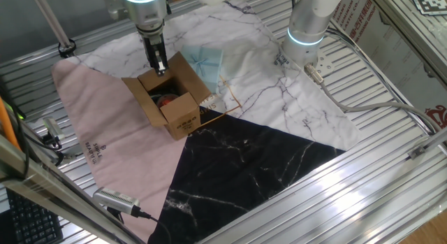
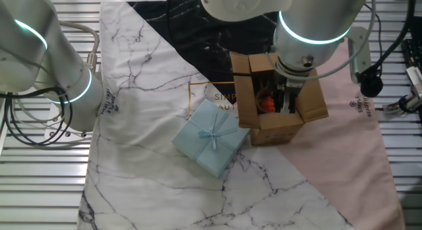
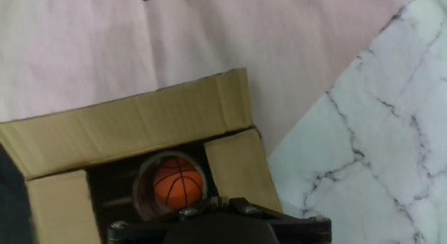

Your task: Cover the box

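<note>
- Slatted metal formed the table (image 1: 391, 167), draped with pink, black and marbled cloth.
- Our hand (image 1: 160, 64) hung at the box (image 1: 171, 97), mid-table; its fingers were closed.
- We judged each upright flap should be pushed inward from outside, over the small basketball (image 3: 179, 187).

Box (image 1: 171, 97) stands on the mat (image 1: 230, 160) near its centre, flaps open, with a small ball (image 3: 177, 185) inside a ring-shaped item (image 3: 143, 181) within it. In one fixed view a gift box (image 1: 204, 62) lies on the mat just right of and behind the box; the gripper (image 1: 160, 65) hangs over the box's far rim. A second arm's base (image 1: 307, 34) stands at far right, well apart from the box.
</note>
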Motion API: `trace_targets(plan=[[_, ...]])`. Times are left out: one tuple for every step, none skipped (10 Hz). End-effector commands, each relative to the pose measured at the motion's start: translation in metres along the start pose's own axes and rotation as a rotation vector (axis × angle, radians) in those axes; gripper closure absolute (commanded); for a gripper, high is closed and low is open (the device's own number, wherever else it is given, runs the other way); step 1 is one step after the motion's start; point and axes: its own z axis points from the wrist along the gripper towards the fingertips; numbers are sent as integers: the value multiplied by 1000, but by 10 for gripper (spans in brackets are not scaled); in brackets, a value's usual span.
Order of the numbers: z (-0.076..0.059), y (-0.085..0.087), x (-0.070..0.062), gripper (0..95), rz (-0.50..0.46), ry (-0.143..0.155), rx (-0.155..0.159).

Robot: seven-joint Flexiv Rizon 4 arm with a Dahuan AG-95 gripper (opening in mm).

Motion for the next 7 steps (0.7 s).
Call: trace_targets(plan=[[-2, 1, 1, 950, -2, 8, -1], [-2, 1, 1, 950, -4, 8, -2], [-2, 1, 1, 950, -6, 8, -2], [-2, 1, 1, 950, -7, 8, -3], [-2, 1, 1, 950, -10, 8, -3], [-2, 1, 1, 950, -13, 8, -3], [-2, 1, 1, 950, -15, 7, -3]])
